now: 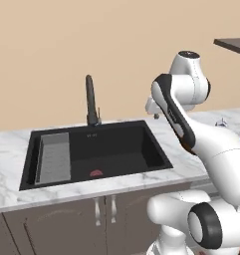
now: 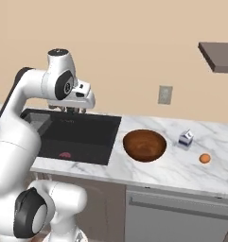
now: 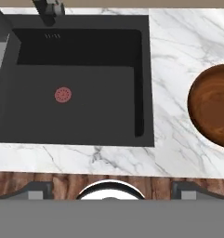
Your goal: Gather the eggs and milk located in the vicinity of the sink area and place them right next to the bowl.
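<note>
A marble counter (image 2: 148, 172) carries the black sink (image 2: 73, 134) at left of the right base view, which best shows the milk (image 2: 185, 138) and orange egg (image 2: 205, 159) right of the bowl (image 2: 144, 144). The gripper (image 2: 75, 110), above the sink, stands wide open, holding nothing.

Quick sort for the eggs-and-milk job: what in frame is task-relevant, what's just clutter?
Task-relevant:
- orange-brown egg, on the counter right of the bowl
- milk carton, beside the bowl
- wooden bowl
- sink
- end effector, open, above the sink

Just there:
- grey rack in the sink's left side
- red drain
- faucet
- wall outlet
</note>
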Motion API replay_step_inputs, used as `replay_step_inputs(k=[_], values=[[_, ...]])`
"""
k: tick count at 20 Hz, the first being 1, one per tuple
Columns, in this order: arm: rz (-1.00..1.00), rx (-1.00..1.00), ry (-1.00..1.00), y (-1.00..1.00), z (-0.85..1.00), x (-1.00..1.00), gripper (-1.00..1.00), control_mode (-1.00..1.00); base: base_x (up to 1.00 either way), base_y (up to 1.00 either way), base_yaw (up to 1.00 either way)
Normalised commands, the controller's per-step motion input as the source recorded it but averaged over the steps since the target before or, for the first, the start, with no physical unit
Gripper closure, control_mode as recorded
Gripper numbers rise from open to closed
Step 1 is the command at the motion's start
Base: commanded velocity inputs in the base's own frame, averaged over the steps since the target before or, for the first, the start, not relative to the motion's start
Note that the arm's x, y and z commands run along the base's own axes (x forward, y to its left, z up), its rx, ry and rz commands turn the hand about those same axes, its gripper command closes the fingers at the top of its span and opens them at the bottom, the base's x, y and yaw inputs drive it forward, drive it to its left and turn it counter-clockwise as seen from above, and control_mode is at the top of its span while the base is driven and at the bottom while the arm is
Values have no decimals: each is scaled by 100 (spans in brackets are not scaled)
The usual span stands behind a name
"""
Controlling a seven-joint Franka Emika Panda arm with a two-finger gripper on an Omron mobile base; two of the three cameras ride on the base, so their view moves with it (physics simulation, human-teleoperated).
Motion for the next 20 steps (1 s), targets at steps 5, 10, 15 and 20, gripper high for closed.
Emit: replay_step_inputs(k=[5, 10, 15, 20], values=[[0, 0, 0, 0, 0, 0, -100, 100, 0, 71, 0], [0, 0, 0, 0, 0, 0, -100, 100, 0, 70, -1], [0, 0, 0, 0, 0, 0, -100, 100, 0, 66, -2], [0, 0, 0, 0, 0, 0, -100, 100, 0, 66, -2]])
